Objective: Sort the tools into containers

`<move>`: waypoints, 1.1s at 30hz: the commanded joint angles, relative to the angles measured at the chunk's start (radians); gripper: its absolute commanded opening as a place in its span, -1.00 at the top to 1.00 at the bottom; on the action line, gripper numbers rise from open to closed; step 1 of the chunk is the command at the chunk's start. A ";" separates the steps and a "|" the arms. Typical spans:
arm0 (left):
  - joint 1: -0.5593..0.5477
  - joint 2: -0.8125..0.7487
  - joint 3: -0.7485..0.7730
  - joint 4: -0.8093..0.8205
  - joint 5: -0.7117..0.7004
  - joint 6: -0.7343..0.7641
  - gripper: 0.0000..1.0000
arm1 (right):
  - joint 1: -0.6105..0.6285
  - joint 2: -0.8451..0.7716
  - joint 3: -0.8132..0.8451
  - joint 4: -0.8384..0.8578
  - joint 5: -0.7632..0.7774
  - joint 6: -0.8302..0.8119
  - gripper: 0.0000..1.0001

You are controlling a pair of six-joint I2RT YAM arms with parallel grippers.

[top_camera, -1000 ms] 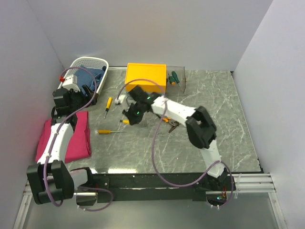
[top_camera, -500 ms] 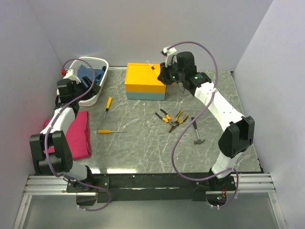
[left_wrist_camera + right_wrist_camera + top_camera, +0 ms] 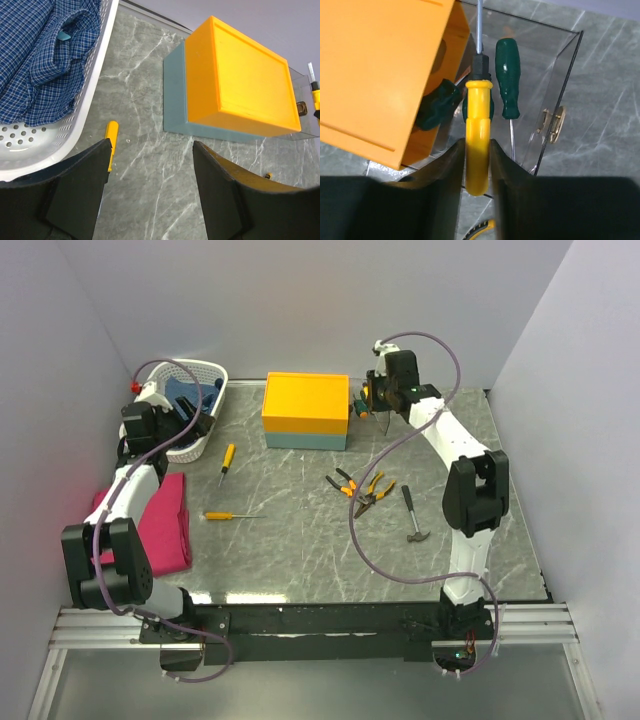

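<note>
My right gripper (image 3: 368,397) is shut on a yellow-handled screwdriver (image 3: 479,135) and holds it over the clear compartment (image 3: 560,70) at the right end of the yellow-orange box (image 3: 305,405). Green-handled screwdrivers (image 3: 507,75) lie in that compartment. My left gripper (image 3: 165,428) is open and empty beside the white basket (image 3: 205,370). In its wrist view the gripper (image 3: 151,146) hangs above bare table, with a yellow-handled screwdriver (image 3: 111,137) by its left finger. Another yellow screwdriver (image 3: 222,516), two pliers (image 3: 360,487) and the hammer (image 3: 412,512) lie on the table.
A blue checked cloth (image 3: 45,60) fills the basket. A folded pink cloth (image 3: 150,525) lies at the left edge. Grey walls close in the back and both sides. The box also shows in the left wrist view (image 3: 245,85).
My right gripper has moved from mid-table up and right to the clear compartment beside the box, carrying the yellow-handled screwdriver. My left arm has barely shifted.
</note>
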 commanded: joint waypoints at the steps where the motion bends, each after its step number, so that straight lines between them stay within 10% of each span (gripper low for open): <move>1: -0.005 -0.027 0.008 0.010 0.005 0.021 -0.44 | 0.015 -0.005 0.038 0.015 0.025 -0.025 0.18; 8: -0.006 -0.004 0.028 -0.001 0.002 0.034 -0.47 | 0.083 -0.084 0.066 0.045 -0.044 -0.109 -0.58; 33: -0.233 0.393 0.289 -0.343 -0.372 0.292 -0.10 | 0.247 -0.297 -0.207 0.073 -0.240 -0.172 -0.59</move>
